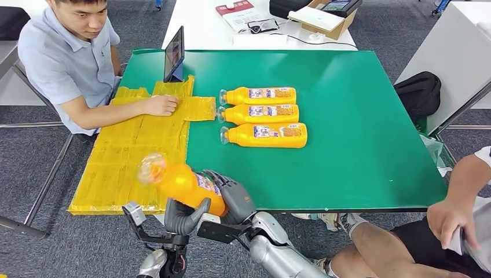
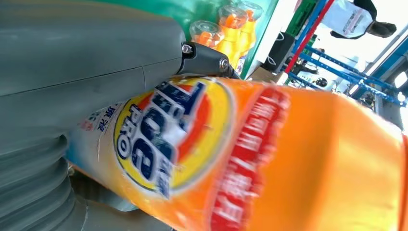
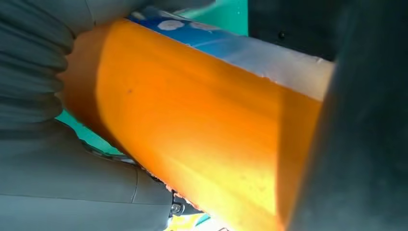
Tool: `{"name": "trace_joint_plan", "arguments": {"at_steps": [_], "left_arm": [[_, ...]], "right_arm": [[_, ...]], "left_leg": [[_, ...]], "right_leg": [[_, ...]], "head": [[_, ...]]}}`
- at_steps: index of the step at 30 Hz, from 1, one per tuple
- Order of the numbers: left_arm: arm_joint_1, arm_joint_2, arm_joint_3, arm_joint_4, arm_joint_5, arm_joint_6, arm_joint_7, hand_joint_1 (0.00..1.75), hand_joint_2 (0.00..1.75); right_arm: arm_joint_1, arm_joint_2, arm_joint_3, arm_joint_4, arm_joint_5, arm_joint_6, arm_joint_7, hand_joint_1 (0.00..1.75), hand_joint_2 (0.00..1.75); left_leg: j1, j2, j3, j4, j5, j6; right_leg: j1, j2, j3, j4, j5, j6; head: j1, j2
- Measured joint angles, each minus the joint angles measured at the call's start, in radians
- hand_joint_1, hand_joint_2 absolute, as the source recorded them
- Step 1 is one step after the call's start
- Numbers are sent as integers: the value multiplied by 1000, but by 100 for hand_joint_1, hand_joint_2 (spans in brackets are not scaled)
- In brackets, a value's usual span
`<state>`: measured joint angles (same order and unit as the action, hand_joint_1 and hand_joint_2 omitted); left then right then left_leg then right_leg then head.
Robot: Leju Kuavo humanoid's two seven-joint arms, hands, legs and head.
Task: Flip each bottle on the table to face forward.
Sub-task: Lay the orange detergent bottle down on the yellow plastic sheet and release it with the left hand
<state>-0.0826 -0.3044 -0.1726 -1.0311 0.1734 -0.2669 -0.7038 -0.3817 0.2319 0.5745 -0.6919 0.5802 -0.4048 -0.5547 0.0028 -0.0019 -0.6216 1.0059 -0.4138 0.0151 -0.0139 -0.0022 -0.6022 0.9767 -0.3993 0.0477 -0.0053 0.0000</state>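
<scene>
An orange detergent bottle (image 1: 184, 184) is lifted over the table's near edge, its clear cap (image 1: 151, 168) blurred and pointing left. My left hand (image 1: 183, 216) grips it from below, and my right hand (image 1: 235, 197) holds its base end. The left wrist view shows the bottle's front label (image 2: 168, 139) against my left hand (image 2: 72, 72). In the right wrist view the bottle's plain orange side (image 3: 192, 125) lies in my right hand (image 3: 53, 173). Three more orange bottles (image 1: 258, 95) (image 1: 259, 114) (image 1: 265, 135) lie side by side on the green table (image 1: 359, 133), caps to the left.
A yellow mat (image 1: 133, 150) covers the table's left part, with a person's hand (image 1: 160, 105) resting on it. A tablet (image 1: 174, 54) stands at the far left corner. Another person sits at the right (image 1: 457, 214), beside the table's near corner. A black bag (image 1: 418, 92) lies beyond the right edge.
</scene>
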Motion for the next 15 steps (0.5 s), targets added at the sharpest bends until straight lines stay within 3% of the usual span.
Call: {"name": "trace_joint_plan", "arguments": {"at_steps": [7, 15], "left_arm": [[0, -1, 6, 0, 21, -11, 0, 175, 175], [-6, -2, 20, 4, 142, 2, 28, 175, 175]], "right_arm": [[17, -1, 0, -26, -12, -13, -1, 0, 0], [116, -43, -10, -187, -37, -50, -32, 0, 0]], "left_leg": [[0, 0, 0, 0, 0, 0], [0, 0, -1, 0, 0, 0]], "right_leg": [[0, 0, 0, 0, 0, 0], [0, 0, -1, 0, 0, 0]], "head": [[0, 0], [0, 0]]}}
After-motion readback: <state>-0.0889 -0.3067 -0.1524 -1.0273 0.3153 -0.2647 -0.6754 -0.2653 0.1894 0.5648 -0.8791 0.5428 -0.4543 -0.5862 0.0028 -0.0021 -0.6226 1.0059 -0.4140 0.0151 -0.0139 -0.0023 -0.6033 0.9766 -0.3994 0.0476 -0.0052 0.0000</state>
